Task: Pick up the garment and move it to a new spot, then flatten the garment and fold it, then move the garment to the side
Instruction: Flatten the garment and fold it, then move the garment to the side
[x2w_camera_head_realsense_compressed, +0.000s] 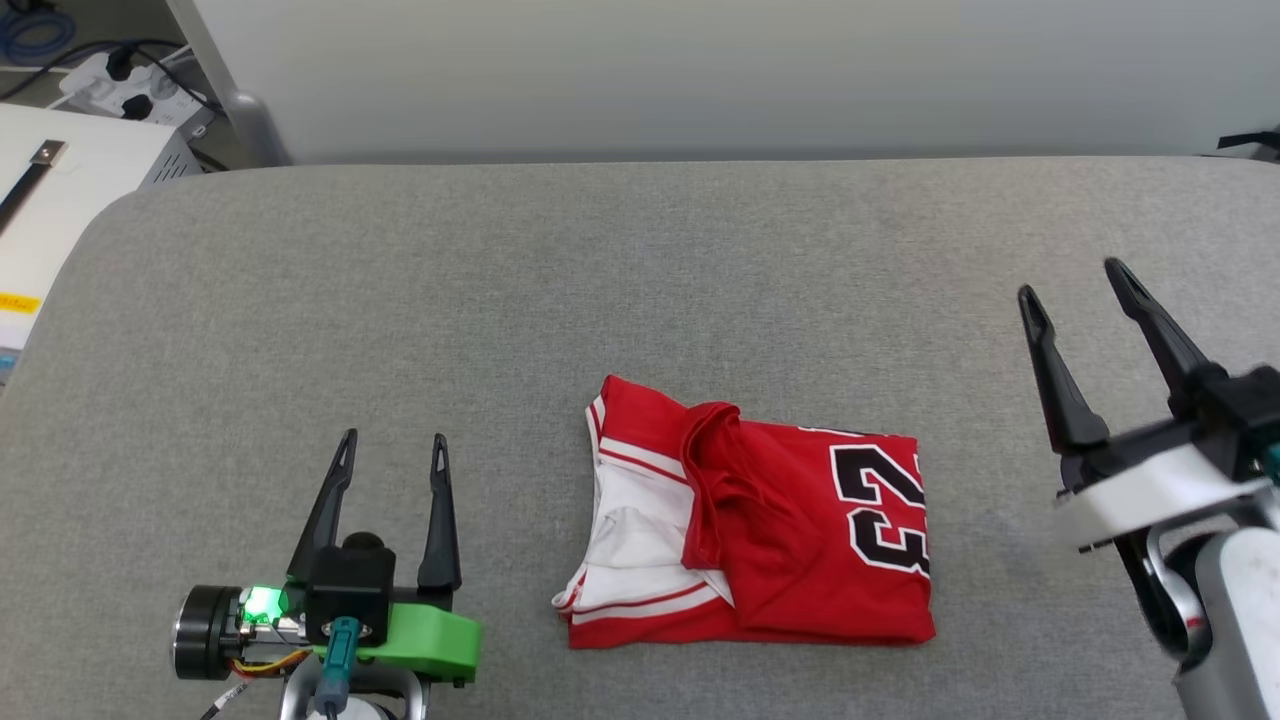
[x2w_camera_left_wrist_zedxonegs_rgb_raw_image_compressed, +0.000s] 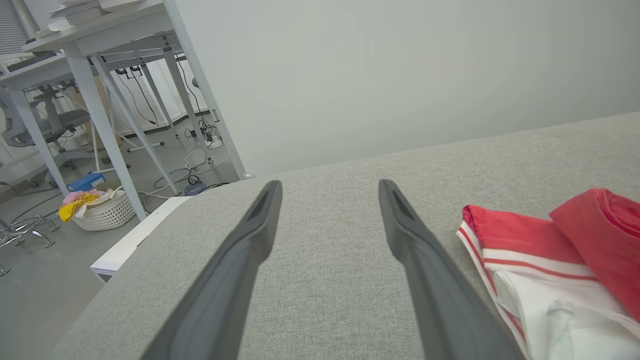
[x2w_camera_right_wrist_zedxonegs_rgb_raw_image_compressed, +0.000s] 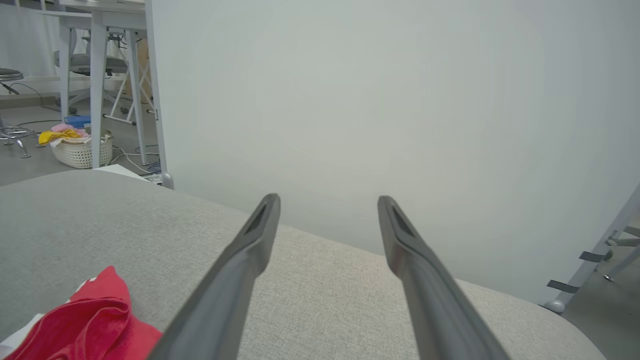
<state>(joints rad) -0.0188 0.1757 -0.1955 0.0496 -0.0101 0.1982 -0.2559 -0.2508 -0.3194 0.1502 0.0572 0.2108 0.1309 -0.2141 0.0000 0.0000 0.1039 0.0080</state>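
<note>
The garment (x2w_camera_head_realsense_compressed: 760, 515), a red T-shirt with white sleeves and a black-and-white number print, lies folded into a rough rectangle on the grey table (x2w_camera_head_realsense_compressed: 640, 260), a little right of centre near the front. My left gripper (x2w_camera_head_realsense_compressed: 392, 442) hovers open to the garment's left, nothing between its fingers. My right gripper (x2w_camera_head_realsense_compressed: 1072, 280) is raised at the right edge, open and empty, well clear of the cloth. The left wrist view shows the garment's striped sleeve edge (x2w_camera_left_wrist_zedxonegs_rgb_raw_image_compressed: 540, 265) to the right of my fingers (x2w_camera_left_wrist_zedxonegs_rgb_raw_image_compressed: 420, 260). A red corner (x2w_camera_right_wrist_zedxonegs_rgb_raw_image_compressed: 95, 320) shows low left in the right wrist view.
A pale wall (x2w_camera_head_realsense_compressed: 700, 70) runs behind the table's far edge. Left of the table stand a white box (x2w_camera_head_realsense_compressed: 60, 190), a power strip with cables (x2w_camera_head_realsense_compressed: 120, 85), white desks (x2w_camera_left_wrist_zedxonegs_rgb_raw_image_compressed: 100, 60) and a laundry basket (x2w_camera_left_wrist_zedxonegs_rgb_raw_image_compressed: 102, 212) on the floor.
</note>
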